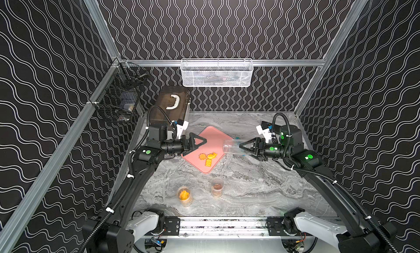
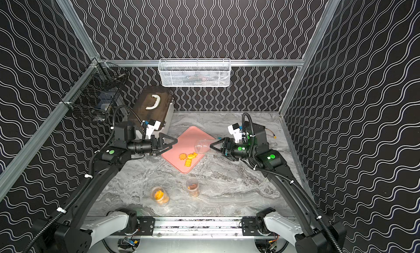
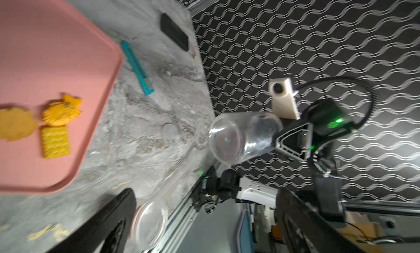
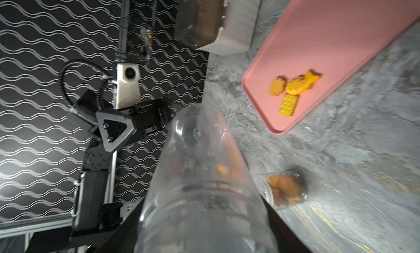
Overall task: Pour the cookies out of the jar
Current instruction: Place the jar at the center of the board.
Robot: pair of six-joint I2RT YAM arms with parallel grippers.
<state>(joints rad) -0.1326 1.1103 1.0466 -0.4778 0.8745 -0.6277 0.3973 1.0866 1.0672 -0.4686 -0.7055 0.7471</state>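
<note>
In both top views the right gripper (image 1: 245, 148) (image 2: 217, 147) is clamping a clear plastic jar (image 1: 230, 146) (image 2: 202, 146) near its neck. It is holding the jar on its side in the air, with the closed base pointing toward the left gripper (image 1: 196, 146) (image 2: 167, 145). The left gripper is hovering at the left edge of the pink tray (image 1: 210, 136) (image 2: 189, 136), jaws standing wide apart and gripping nothing. The cookies (image 1: 208, 158) (image 2: 188, 159), three orange-yellow pieces, are lying in a tight cluster on the tray near its front corner. Nearer the robot, an orange-filled jar (image 1: 184, 196) (image 2: 160, 195) and a brown-filled jar (image 1: 217, 187) (image 2: 192, 187) are standing upright on the grey marble tabletop (image 1: 261, 190) (image 2: 238, 190).

In the left wrist view the jar (image 3: 241, 138) is showing its round base to the camera, with the right gripper (image 3: 288, 141) pinching its far end. The cookies (image 3: 54, 124) are touching one another on the tray (image 3: 45, 47): a flower, a fish-shaped piece and a ridged rectangle. A teal utility knife (image 3: 137, 67) is lying on the tabletop (image 3: 147, 126) just beside the tray's rim.

In the right wrist view the jar (image 4: 200, 172) is filling the foreground, threaded neck nearest the camera. Beyond it the cookies (image 4: 293, 88) are resting on the tray (image 4: 329, 35), and the brown-filled jar (image 4: 286, 190) is sitting on the tabletop (image 4: 341, 172).
</note>
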